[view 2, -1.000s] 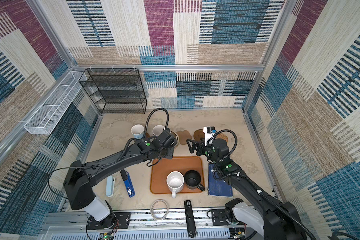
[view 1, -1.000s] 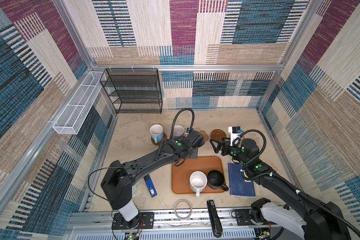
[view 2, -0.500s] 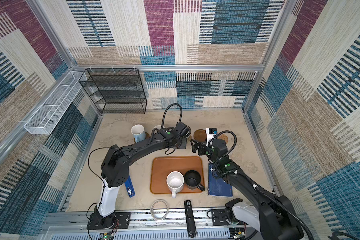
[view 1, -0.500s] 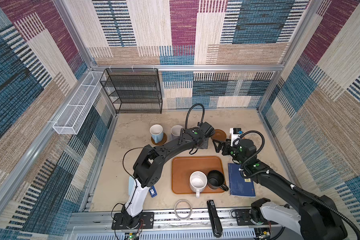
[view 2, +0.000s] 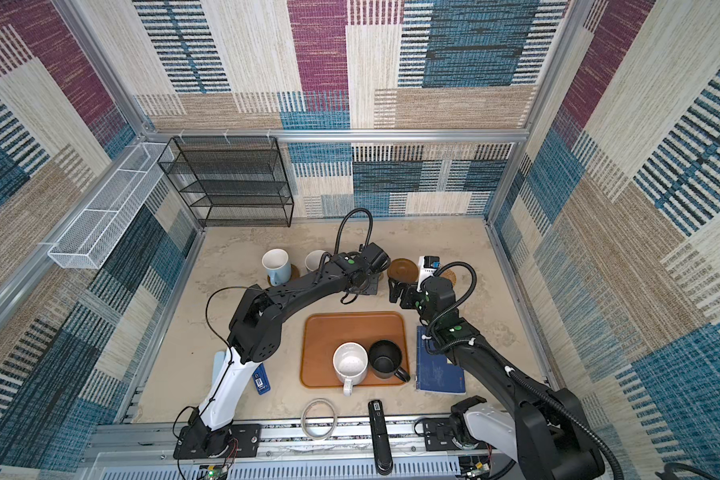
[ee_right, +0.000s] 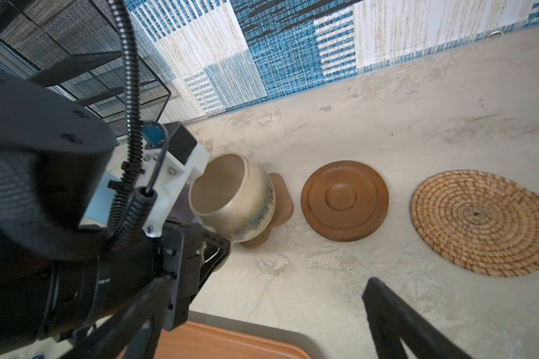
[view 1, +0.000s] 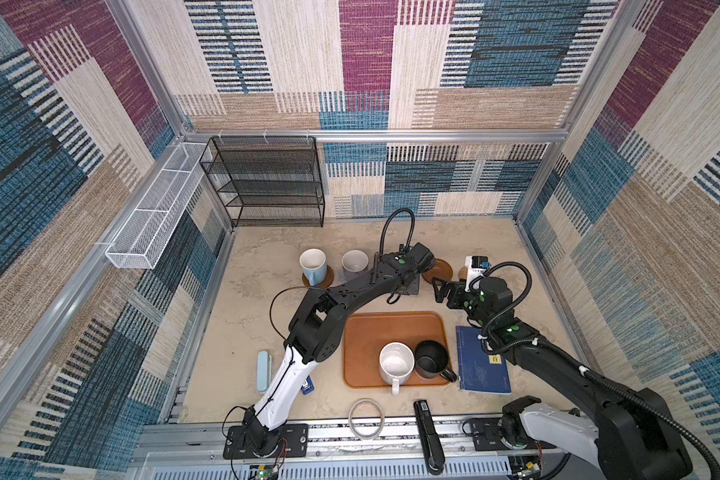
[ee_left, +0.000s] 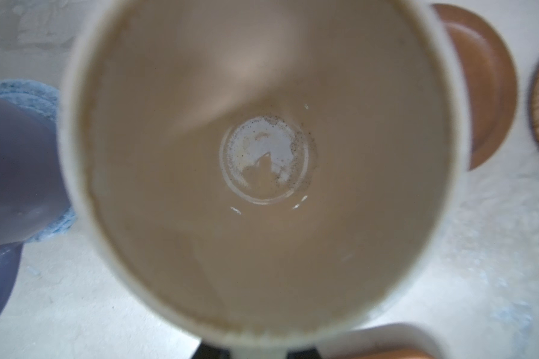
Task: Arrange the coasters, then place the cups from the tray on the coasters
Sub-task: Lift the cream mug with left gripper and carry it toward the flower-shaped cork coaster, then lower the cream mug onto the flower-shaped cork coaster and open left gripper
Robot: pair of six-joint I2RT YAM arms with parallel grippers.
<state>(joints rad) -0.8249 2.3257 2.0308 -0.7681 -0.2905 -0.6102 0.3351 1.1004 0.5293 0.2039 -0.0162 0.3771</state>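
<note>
As we scan both top views, the right claw (view 1: 441,289) spreads wide, empty. Through the left wrist, the squat beige cup (ee_left: 262,171) shows a glossy round bowl. From the right wrist, the left claw (ee_right: 211,248) pinches that cup over the tan flower coaster (ee_right: 282,199), just beyond its tips.

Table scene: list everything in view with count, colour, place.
tray: one, rust-orange, front centre.
cups: five; light blue and lavender on back coasters, beige held at flower coaster, speckled white and black on tray.
coasters: five, back row; dark brown under light blue cup, blue-grey woven under lavender, tan flower, bare dark brown, rattan.
book: one, dark blue, right of tray.
ring: one, clear, front.
bar tool: one, black, front.
case: one, pale blue, front left; small blue item beside it.
rack: one, black mesh, back.
basket: one, white wire, left wall.
left fingers: shut on beige cup.
right fingers: open, near bare dark brown coaster.
</note>
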